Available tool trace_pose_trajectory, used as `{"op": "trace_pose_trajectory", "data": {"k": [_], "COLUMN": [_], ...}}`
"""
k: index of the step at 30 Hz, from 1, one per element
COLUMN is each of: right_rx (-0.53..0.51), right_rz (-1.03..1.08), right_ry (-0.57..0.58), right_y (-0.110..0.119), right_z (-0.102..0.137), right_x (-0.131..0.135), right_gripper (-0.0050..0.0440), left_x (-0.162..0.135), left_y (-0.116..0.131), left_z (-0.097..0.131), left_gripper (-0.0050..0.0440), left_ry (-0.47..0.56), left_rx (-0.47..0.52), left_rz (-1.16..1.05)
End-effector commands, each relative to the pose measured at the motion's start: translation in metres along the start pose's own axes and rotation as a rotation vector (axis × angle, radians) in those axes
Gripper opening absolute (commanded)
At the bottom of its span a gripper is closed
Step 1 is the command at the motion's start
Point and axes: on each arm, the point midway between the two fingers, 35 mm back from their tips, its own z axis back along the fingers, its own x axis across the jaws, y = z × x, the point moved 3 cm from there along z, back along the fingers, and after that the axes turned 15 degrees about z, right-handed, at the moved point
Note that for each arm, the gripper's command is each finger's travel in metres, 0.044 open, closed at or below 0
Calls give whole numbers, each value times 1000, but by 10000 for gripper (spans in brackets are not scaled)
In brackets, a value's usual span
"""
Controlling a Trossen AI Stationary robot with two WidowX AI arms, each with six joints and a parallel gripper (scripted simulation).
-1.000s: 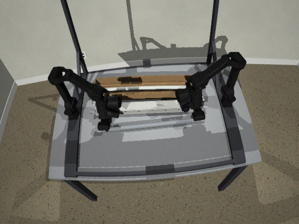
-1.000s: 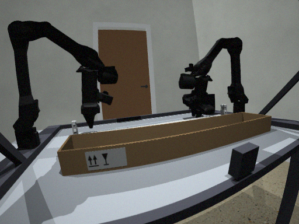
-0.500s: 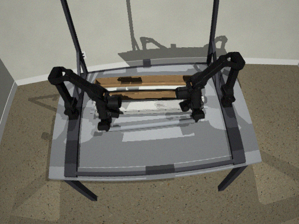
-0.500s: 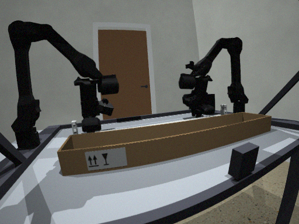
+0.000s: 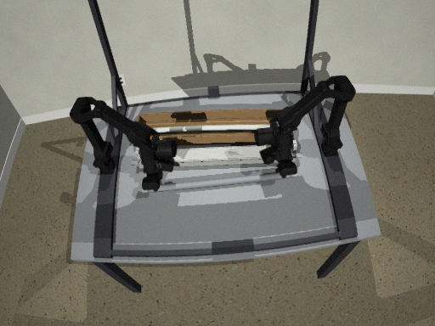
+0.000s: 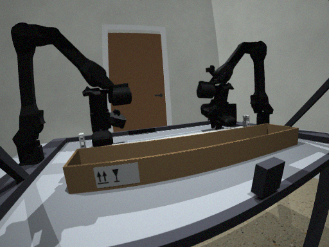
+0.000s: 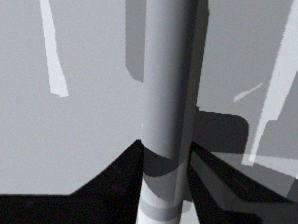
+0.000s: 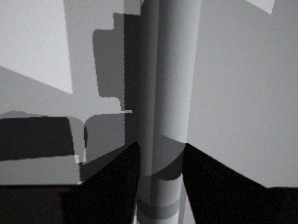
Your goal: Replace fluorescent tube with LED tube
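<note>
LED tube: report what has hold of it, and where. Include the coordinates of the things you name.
The left gripper [image 5: 287, 171] [image 6: 102, 141] [image 7: 164, 147] and right gripper [image 5: 150, 186] [image 6: 219, 123] [image 8: 160, 149] hold the LED tube [image 5: 229, 181] [image 7: 167, 75] [image 8: 175, 75], each near one end.

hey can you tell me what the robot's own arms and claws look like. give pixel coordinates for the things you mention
Both arms are plain matte black, with chunky, rounded joints and thick, blocky links. Each left claw [image 7: 165, 145] and right claw [image 8: 160, 149] has two black fingers, tapering to narrow tips. No markings or sleeves are visible; I can't make out cables.
</note>
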Motion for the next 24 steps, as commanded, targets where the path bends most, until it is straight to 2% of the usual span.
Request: {"op": "trace_pose_trajectory", "data": {"k": [1, 3, 4, 7, 24], "right_rx": [-31, -31, -31, -31, -31], "right_rz": [-16, -16, -16, -16, -16], "right_ry": [21, 21, 21, 21, 21], "right_y": [-5, -5, -5, -5, -1], "right_z": [8, 8, 8, 10, 64], "right_x": [-6, -6, -6, -7, -25], "right_gripper": [73, 73, 73, 73, 73], "left_x": [1, 1, 1, 1, 23], "left_y": [-4, -4, -4, -4, -6], "left_z": [5, 5, 5, 7, 63], "left_gripper": [40, 0, 0, 72, 73], "left_ry": [2, 2, 2, 2, 2], "left_rx": [-26, -26, -26, -26, -26], "left_rz": [6, 6, 6, 6, 6]}}
